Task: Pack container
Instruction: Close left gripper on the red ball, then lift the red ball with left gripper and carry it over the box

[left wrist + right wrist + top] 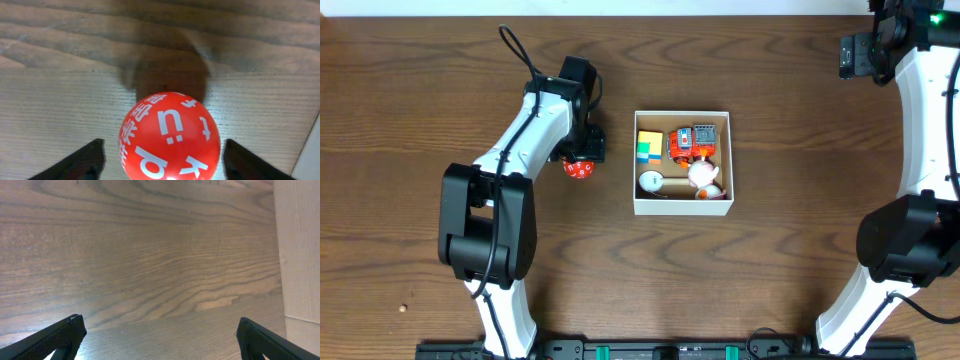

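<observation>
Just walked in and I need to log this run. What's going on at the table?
The left gripper is down over a red ball on the table, just left of the container. Its fingers sit open on either side of the ball, not gripping it yet. The container already holds several small toys. The right gripper is open and empty, off at the far right.

Brown wooden table point(770, 280) with white-walled container point(682, 207) and, just left of it, red lettered ball point(579, 170)
</observation>
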Motion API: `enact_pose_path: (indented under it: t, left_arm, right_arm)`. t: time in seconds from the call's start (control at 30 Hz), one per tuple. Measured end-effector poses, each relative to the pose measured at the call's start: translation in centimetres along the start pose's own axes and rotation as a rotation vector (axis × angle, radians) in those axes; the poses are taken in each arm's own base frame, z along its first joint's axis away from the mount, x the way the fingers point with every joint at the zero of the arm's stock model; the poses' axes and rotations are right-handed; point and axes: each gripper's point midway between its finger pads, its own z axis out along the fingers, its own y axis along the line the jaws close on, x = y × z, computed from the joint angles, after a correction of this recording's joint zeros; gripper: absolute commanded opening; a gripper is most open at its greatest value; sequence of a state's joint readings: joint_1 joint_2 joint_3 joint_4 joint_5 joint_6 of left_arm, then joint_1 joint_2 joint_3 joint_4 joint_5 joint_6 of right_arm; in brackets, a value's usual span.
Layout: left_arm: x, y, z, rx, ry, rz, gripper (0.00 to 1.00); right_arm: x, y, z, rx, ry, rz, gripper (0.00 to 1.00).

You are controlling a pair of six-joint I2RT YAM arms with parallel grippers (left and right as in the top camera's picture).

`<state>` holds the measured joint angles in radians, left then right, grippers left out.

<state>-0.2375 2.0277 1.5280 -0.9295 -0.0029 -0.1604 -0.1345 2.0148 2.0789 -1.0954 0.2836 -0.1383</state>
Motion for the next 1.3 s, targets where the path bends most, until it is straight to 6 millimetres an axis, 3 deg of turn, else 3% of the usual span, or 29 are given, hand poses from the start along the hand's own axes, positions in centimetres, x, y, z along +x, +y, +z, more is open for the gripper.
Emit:
enact_pose_path:
  t: [0.5,0.77,0.8,1.13,1.3]
  left_arm:
    - [-0.5,0.0,0.6,-0.002,-0.031,0.002,0.63]
    - [-0.3,0.2,0.9,-0.010,-0.026,-0.003,0.19]
    - [-0.3,0.2,0.9,-0.011,-0.026,-0.001,0.07]
    - [0.0,0.4,0.2,-0.018,-0.011,0.003,0.06]
    - [-2.0,0.0,-3.0,0.005,-0.106,0.000,0.06]
  right_arm:
    - [0.0,0.0,0.0,0.000,0.000,0.000,0.99]
    - [0.0,0.0,0.0,0.000,0.000,0.000,0.99]
    - [0.0,0.0,0.0,0.000,0.000,0.000,0.99]
    - [0.0,0.0,0.0,0.000,0.000,0.000,0.99]
    - [0.0,0.0,0.0,0.000,0.000,0.000,0.99]
